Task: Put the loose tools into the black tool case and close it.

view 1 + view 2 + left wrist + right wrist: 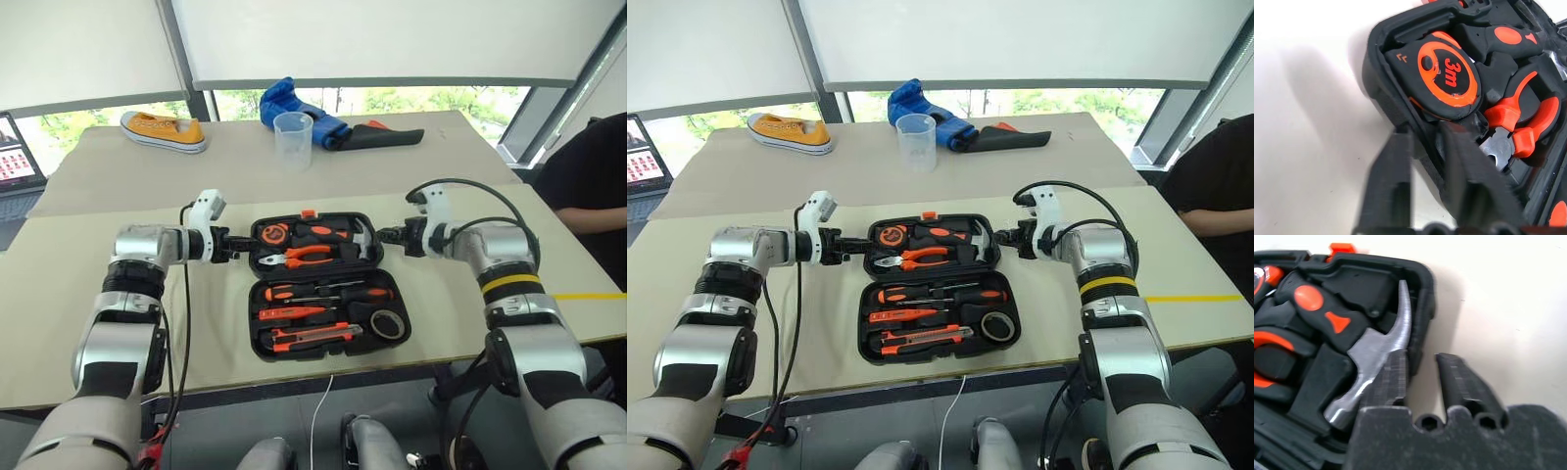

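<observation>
The black tool case (254, 311) lies open on the table. Its near half holds two long screwdrivers (328, 292), a utility knife (312, 338) and a dark tape roll (388, 323). The far half holds a tape measure (1447, 73), pliers (309, 257) and a hammer (1376, 357). My left gripper (243, 243) is shut on the far half's left rim, one finger inside and one outside. On the right rim, beside the hammer head, my right gripper (384, 235) is placed the same way but still open.
On the far table lie a yellow shoe (162, 130), a clear plastic cup (293, 139) and a blue cloth (294, 103) on a dark pouch (377, 137). A laptop (15, 152) sits far left. A person in black (588, 186) stands at the right.
</observation>
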`<state>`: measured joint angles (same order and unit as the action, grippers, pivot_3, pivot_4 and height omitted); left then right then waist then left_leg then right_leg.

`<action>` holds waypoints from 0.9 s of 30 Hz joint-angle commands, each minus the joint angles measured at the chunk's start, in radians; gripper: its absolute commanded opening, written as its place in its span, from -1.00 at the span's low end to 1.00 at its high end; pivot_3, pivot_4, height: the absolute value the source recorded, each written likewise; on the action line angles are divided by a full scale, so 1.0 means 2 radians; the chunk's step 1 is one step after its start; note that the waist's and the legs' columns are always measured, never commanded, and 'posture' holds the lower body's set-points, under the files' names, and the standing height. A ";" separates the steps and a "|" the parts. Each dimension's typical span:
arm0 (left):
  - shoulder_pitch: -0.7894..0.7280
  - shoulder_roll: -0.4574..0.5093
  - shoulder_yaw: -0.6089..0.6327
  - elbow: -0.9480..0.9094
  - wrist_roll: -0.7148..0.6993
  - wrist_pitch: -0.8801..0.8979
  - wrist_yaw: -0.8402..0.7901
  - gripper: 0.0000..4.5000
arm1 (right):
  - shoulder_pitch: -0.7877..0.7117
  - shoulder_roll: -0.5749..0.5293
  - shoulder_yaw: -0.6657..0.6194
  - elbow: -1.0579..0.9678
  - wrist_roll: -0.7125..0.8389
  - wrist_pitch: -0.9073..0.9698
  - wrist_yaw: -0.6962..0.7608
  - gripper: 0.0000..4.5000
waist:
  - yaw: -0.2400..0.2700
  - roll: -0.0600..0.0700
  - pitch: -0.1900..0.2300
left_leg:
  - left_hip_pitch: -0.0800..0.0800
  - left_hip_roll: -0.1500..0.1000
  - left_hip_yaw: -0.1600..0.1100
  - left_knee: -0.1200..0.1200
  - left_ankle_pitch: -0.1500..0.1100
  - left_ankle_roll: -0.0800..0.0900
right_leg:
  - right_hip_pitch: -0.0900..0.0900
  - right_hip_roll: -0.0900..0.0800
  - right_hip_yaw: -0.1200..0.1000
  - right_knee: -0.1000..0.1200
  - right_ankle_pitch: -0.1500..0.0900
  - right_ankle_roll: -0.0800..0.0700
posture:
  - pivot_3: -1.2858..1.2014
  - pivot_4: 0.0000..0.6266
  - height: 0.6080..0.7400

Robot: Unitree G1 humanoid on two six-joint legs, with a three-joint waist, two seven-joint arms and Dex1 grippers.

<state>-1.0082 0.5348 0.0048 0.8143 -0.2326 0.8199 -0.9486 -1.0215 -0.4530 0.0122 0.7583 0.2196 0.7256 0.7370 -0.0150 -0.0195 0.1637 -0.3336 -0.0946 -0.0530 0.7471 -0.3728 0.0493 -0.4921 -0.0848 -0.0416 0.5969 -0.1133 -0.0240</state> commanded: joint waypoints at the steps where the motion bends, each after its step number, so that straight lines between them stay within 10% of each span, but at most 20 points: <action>1: 0.006 -0.006 -0.008 -0.010 0.003 -0.001 -0.008 -0.99 | 0.004 -0.002 0.001 -0.024 -0.003 -0.006 0.011 -0.99 | 0.000 0.000 0.000 | 0.000 0.000 0.000 0.000 0.000 0.000 | 0.000 0.000 0.000 0.000 0.000 0.000 | 0.03 -0.52 0.75; 11: 0.014 -0.006 -0.018 -0.021 0.008 -0.003 -0.013 -0.99 | 0.008 -0.002 -0.009 -0.042 -0.002 -0.005 0.015 -0.99 | 0.000 0.000 0.000 | 0.000 0.000 0.000 0.000 0.000 0.000 | 0.000 0.000 0.000 0.003 0.000 0.000 | 0.03 -0.52 0.75; 18: 0.015 -0.007 -0.016 -0.014 0.014 -0.013 -0.008 -1.00 | 0.000 0.001 -0.003 -0.027 -0.014 -0.008 0.004 -0.06 | 0.000 0.000 0.000 | 0.000 0.000 0.000 0.000 0.000 0.000 | 0.000 0.000 0.000 0.003 0.000 0.000 | 0.03 -0.52 0.75; 22: 0.017 -0.006 -0.014 -0.018 0.012 -0.013 -0.005 -1.00 | 0.004 0.000 0.008 -0.012 -0.029 -0.007 0.001 -0.06 | 0.000 0.000 0.000 | 0.000 0.000 0.000 0.000 0.000 0.000 | 0.000 0.000 0.000 0.003 0.000 0.000 | 0.03 -0.52 0.75; 27: 0.016 -0.004 -0.010 -0.018 0.011 -0.014 -0.001 -1.00 | 0.010 0.002 0.003 -0.018 -0.023 -0.008 0.006 -0.68 | 0.000 0.000 0.000 | 0.000 0.000 0.000 0.000 0.000 0.000 | 0.000 0.000 0.000 0.003 0.000 0.000 | 0.03 -0.52 0.75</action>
<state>-0.9946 0.5309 -0.0003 0.7901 -0.2239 0.8064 -0.9489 -1.0028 -0.4420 0.0243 0.7321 0.1781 0.7199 0.7482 -0.0148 -0.0191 0.1632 -0.3336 -0.0946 -0.0533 0.7470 -0.3727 0.0495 -0.4923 -0.0847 -0.0417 0.6027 -0.1132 -0.0239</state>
